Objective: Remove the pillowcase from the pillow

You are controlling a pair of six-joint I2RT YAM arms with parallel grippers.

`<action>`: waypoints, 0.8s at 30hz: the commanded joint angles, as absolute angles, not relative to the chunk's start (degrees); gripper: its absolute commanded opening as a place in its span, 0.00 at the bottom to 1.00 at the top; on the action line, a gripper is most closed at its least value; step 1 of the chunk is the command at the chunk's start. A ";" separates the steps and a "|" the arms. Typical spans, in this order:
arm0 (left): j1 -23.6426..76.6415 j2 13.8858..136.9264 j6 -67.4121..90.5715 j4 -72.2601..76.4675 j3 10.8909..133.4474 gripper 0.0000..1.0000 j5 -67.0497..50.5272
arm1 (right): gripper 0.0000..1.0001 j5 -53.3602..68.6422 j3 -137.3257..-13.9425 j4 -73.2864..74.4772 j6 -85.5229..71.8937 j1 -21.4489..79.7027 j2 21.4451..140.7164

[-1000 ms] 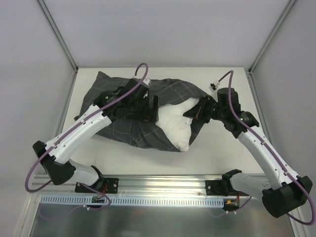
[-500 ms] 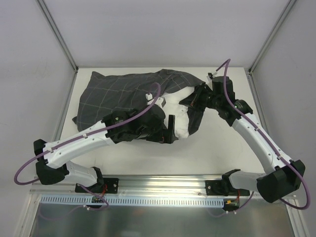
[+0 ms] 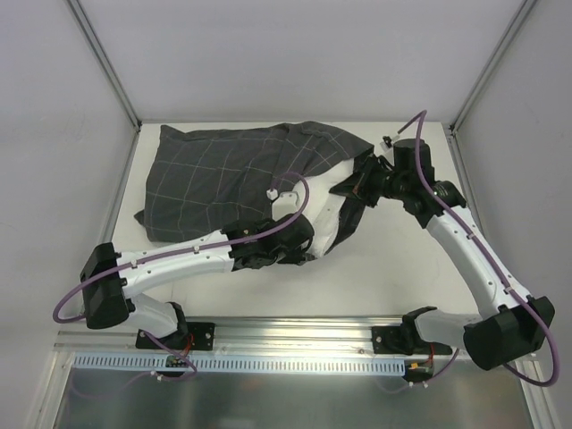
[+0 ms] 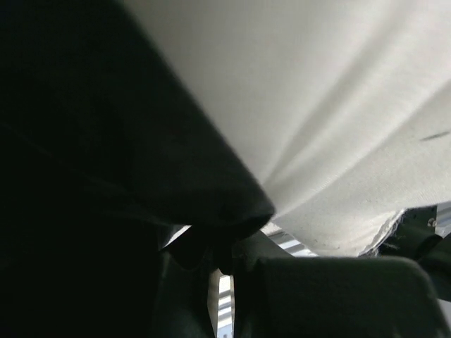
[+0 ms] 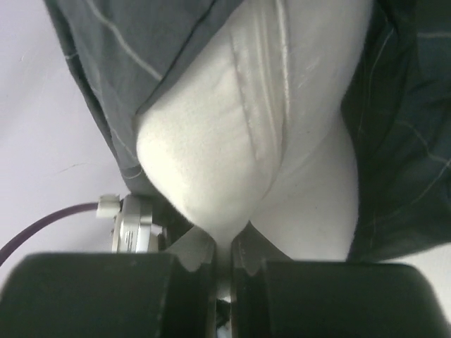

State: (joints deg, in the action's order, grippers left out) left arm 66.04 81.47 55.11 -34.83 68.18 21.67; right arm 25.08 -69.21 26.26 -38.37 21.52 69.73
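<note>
The dark grey checked pillowcase (image 3: 223,174) lies spread over the table's far left, its open end bunched round the white pillow (image 3: 328,223) near the middle. My left gripper (image 3: 309,239) sits at the near side of that opening. In the left wrist view it is shut on a dark fold of the pillowcase (image 4: 211,204), with the pillow (image 4: 338,98) just above. My right gripper (image 3: 352,186) reaches in from the right. In the right wrist view the right gripper (image 5: 224,245) is shut on a pinch of the pillow (image 5: 232,141), and the pillowcase (image 5: 113,49) hangs on both sides.
The white table (image 3: 393,277) is boxed in by white walls with slanted metal posts (image 3: 107,67) at the back corners. An aluminium rail (image 3: 295,335) carrying both arm bases runs along the near edge. A purple cable (image 3: 299,192) loops above the left wrist.
My left gripper came off the top of the pillowcase, moved to its near open edge and shut on the fabric. The pillowcase now lies flatter and further to the far left. The right gripper kept its grip.
</note>
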 commanded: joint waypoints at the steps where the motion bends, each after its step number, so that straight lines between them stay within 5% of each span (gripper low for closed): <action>1: 65.05 79.37 59.58 -42.45 58.47 0.00 22.85 | 0.01 29.26 -75.59 17.05 -41.92 15.48 62.67; 7: 59.95 68.92 57.75 -42.54 52.03 0.08 21.71 | 0.01 33.13 -69.45 21.00 -37.80 13.71 58.80; 12: 58.71 63.02 51.78 -42.45 50.27 0.80 20.40 | 0.01 34.71 -63.90 21.01 -37.27 11.51 56.16; 14: 58.71 62.32 50.02 -42.63 51.06 0.88 18.99 | 0.01 35.50 -63.90 20.83 -36.65 11.51 56.51; 17: 58.71 59.78 47.04 -42.63 55.78 0.86 16.01 | 0.01 36.91 -63.98 22.14 -34.03 11.78 56.78; 20: 58.71 56.69 40.73 -42.54 65.10 0.71 14.50 | 0.01 37.97 -63.28 25.30 -29.72 12.22 56.34; 24: 57.84 59.66 29.81 -42.54 79.51 0.69 14.68 | 0.01 37.53 -61.44 28.29 -25.85 13.97 54.85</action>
